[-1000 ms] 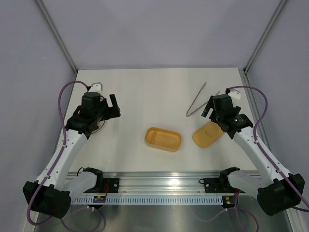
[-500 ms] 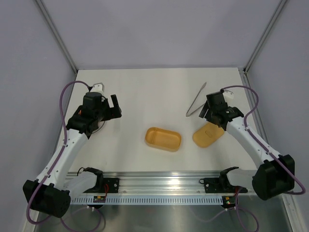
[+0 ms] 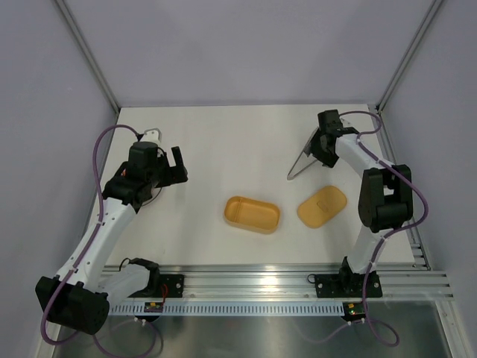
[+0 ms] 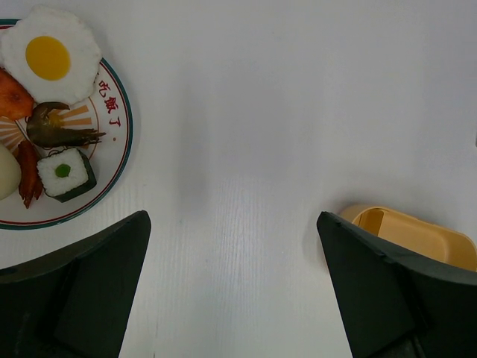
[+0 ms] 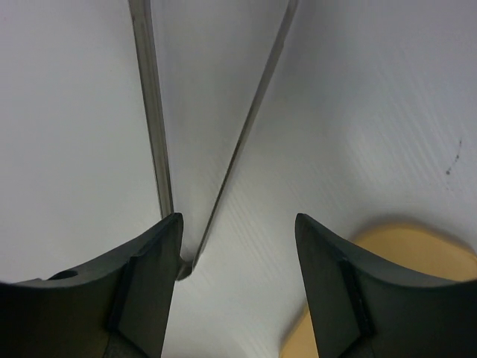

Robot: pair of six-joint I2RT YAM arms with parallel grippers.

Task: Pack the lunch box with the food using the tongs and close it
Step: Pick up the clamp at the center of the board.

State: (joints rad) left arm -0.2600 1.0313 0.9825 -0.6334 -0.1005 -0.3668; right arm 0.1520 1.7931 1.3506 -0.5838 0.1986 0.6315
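Observation:
The yellow-orange lunch box (image 3: 252, 215) sits open at the table's middle, and its corner (image 4: 417, 233) shows in the left wrist view. Its flat lid (image 3: 322, 206) lies to the right of it. The silver tongs (image 3: 302, 156) lie at the back right. My right gripper (image 3: 316, 153) is low over them, open. In the right wrist view the tongs' joined end (image 5: 184, 262) lies against the inner edge of the left finger (image 5: 141, 287), and the gap of the gripper (image 5: 238, 218) shows table and one arm of the tongs. The food (image 4: 52, 112) lies on a plate. My left gripper (image 3: 177, 158) (image 4: 232, 283) is open.
The food's white plate (image 4: 112, 160) has a patterned rim and sits at the left, mostly under my left arm in the top view. A metal frame post (image 3: 406, 56) and the grey side walls bound the table. The lid's edge (image 5: 417, 257) shows beside my right finger.
My right arm has swung back from over the lid to the tongs, and its jaws have narrowed. The left arm has not moved.

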